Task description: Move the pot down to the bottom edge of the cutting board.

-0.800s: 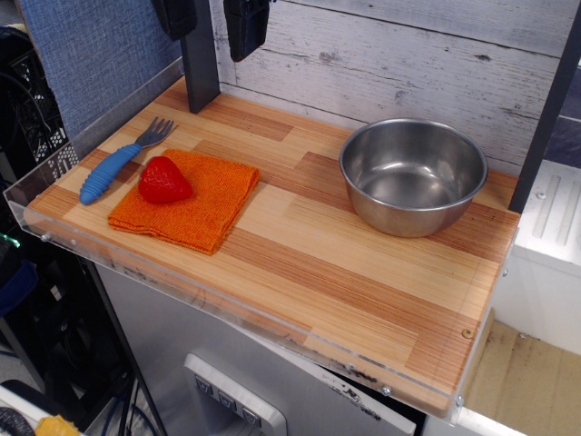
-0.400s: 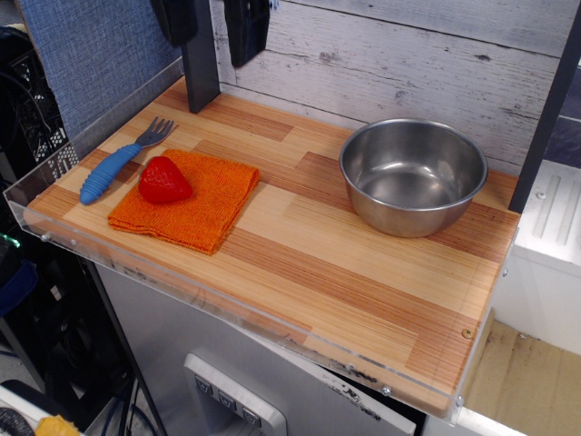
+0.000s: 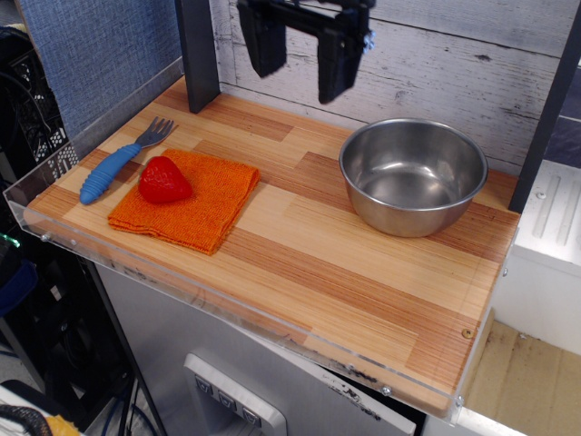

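Observation:
The pot (image 3: 413,175), a shiny steel bowl with a rolled rim, stands upright and empty at the back right of the cutting board (image 3: 300,263), a butcher-block surface with a clear acrylic rim. My gripper (image 3: 300,77) hangs in the air above the back middle of the board, to the upper left of the pot and apart from it. Its two black fingers (image 3: 334,64) are spread wide and hold nothing.
An orange cloth (image 3: 195,200) lies on the left of the board with a red strawberry toy (image 3: 163,180) on it. A blue-handled fork (image 3: 123,162) lies beside the cloth. A dark post (image 3: 198,54) stands at the back left, another (image 3: 545,118) at the right.
The gripper has moved right and a little down into view, from the top left corner toward the pot. The pot and the other things have not moved.

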Motion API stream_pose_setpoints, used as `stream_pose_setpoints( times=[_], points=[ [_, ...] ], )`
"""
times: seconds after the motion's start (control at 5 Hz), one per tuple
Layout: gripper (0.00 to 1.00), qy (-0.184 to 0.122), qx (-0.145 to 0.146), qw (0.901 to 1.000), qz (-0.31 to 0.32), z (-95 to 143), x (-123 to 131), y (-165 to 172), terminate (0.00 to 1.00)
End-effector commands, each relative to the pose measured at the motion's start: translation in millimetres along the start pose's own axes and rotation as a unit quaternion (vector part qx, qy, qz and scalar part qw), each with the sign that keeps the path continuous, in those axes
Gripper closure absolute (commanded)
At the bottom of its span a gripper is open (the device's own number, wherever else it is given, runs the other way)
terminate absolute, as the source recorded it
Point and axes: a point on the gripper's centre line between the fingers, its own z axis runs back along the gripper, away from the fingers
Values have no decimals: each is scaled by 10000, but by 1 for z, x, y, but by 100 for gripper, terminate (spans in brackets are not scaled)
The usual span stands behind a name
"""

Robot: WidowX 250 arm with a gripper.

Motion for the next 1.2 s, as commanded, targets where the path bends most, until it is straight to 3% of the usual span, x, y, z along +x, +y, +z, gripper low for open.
stream_pose_setpoints(
  times=[0.0, 0.2, 0.6, 1.0],
  points=[
    [0, -306, -43, 9984, -467, -13, 34, -36, 0],
    [0, -346, -123, 9970, -675, -28, 55, -51, 0],
    [0, -234, 74, 9929, -1161, -55, 75, -83, 0],
    [0, -184, 123, 9917, -1267, -63, 62, -91, 0]
  ],
)
